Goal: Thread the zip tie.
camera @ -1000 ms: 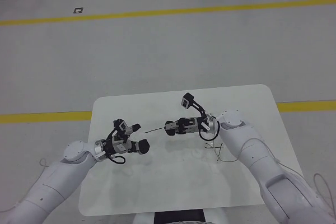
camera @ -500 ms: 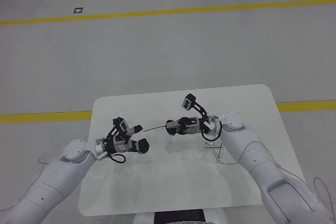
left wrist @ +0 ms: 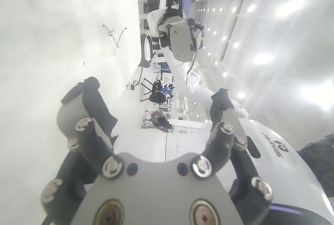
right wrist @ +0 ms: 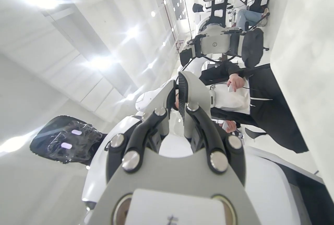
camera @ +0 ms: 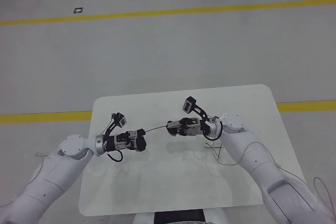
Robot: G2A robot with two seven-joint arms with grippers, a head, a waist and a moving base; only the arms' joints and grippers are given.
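A thin black zip tie [camera: 155, 130] sticks out level above the white table [camera: 246, 106], pointing from my right gripper [camera: 169, 127] toward the left one. The right gripper [right wrist: 177, 91] has its fingers pressed together, shut on the tie's end. My left gripper [camera: 143, 141] sits just short of the tie's free tip, slightly nearer the table's front. In the left wrist view its fingers [left wrist: 88, 95] stand wide apart around nothing, with the left gripper [left wrist: 156, 98] open and facing the right arm's gripper [left wrist: 180, 40].
A few loose zip ties [camera: 215, 150] lie on the table beside the right forearm, also seen as zip ties [left wrist: 114, 35] from the left wrist. The table's left edge is close to the left arm and its right edge to the right arm.
The left gripper has rolled about its wrist and shifted slightly toward the tie's free tip. The right gripper and the tie have hardly moved.
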